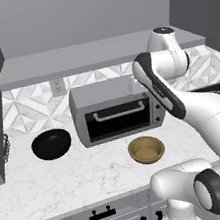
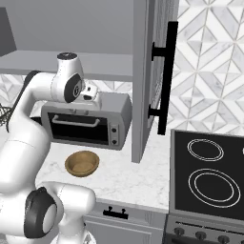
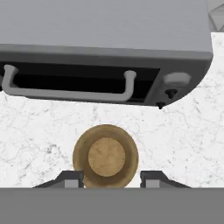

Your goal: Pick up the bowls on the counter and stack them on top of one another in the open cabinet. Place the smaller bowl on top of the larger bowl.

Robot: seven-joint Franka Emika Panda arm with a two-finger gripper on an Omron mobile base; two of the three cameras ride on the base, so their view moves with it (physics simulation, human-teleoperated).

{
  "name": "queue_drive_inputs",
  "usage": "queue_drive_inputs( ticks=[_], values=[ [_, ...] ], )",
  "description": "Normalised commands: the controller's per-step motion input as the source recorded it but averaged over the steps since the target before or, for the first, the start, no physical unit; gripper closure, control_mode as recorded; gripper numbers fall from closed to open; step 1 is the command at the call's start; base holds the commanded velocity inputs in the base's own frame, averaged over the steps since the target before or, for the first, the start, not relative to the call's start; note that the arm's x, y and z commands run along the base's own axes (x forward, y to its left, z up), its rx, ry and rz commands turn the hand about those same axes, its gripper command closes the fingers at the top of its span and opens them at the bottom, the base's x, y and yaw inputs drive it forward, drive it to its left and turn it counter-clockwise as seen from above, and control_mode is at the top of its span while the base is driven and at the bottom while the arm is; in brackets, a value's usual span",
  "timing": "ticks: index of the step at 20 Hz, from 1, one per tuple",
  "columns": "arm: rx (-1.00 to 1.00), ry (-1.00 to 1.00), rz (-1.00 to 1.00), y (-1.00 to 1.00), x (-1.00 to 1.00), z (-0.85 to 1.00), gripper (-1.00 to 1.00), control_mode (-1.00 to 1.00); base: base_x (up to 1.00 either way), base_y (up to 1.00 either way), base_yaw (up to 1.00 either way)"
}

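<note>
The two-finger gripper (image 3: 111, 178), spread wide and empty, hung high above the shallow tan wooden bowl (image 3: 106, 155); an off-centre descent risked striking its rim against the silver toaster oven (image 3: 105, 52).

You see two bowls, one black bowl (image 1: 51, 144), one tan bowl (image 1: 146, 149), one toaster oven (image 1: 116, 109), two stove rings (image 2: 205, 149).
</note>
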Motion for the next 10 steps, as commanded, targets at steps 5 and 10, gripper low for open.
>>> queue_drive_inputs(
  ticks=[5, 10],
  values=[
    [0.00, 0.12, -0.02, 0.00, 0.03, -0.15, -1.00, -1.00, 0.00, 0.00, 0.00],
    [0.07, 0.15, -0.12, 0.01, 0.05, -0.73, -1.00, -1.00, 0.00, 0.00, 0.00]
  ],
)
